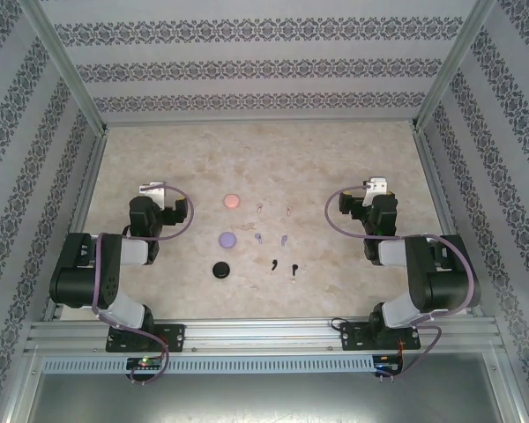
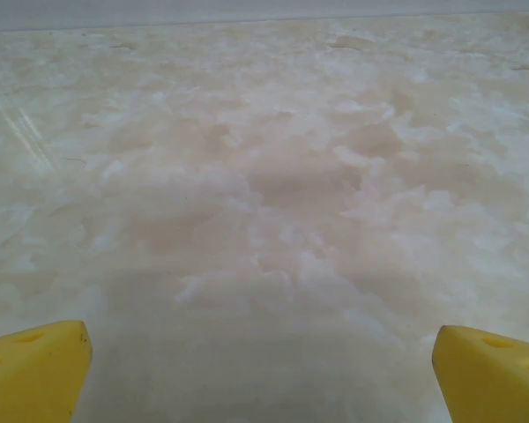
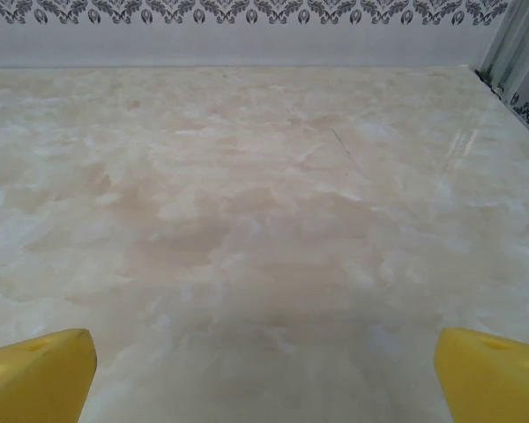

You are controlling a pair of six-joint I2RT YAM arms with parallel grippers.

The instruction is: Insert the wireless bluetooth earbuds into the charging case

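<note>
Three round cases lie in a column on the marble table: pink (image 1: 232,201), purple (image 1: 227,238) and black (image 1: 219,270). To the right of each lies a pair of tiny earbuds: pale pink (image 1: 260,208) (image 1: 288,211), purple (image 1: 258,237) (image 1: 284,239), black (image 1: 273,263) (image 1: 294,269). My left gripper (image 1: 150,189) rests left of the cases, and in its wrist view the gripper (image 2: 263,370) is open over bare table between yellow fingers (image 2: 35,370). My right gripper (image 1: 376,185) rests right of the earbuds, and in its wrist view the gripper (image 3: 264,374) is open and empty.
Patterned walls and metal posts (image 1: 66,66) enclose the table on three sides. A metal rail (image 1: 264,335) runs along the near edge by the arm bases. The back wall's foot (image 3: 247,53) is visible in the right wrist view.
</note>
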